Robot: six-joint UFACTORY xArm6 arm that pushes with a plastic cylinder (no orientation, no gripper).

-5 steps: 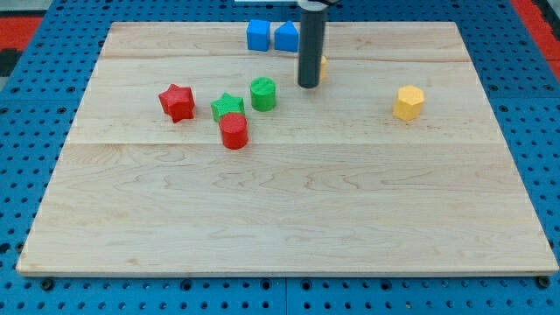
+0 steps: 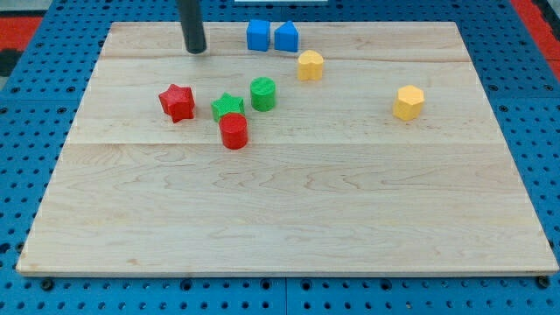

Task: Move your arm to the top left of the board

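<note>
My tip rests on the wooden board near its top edge, left of centre. It touches no block. The blue cube is to its right, with the blue triangular block beside that. The red star lies below my tip. The green star, green cylinder and red cylinder cluster below and to the right of my tip.
A yellow heart-shaped block lies right of the green cylinder, below the blue blocks. A yellow hexagonal block sits further to the view's right. A blue perforated table surrounds the board.
My tip has moved left and slightly up, from beside the yellow block near the blue pair to the top left-centre of the board. That yellow block now shows fully. No block has moved.
</note>
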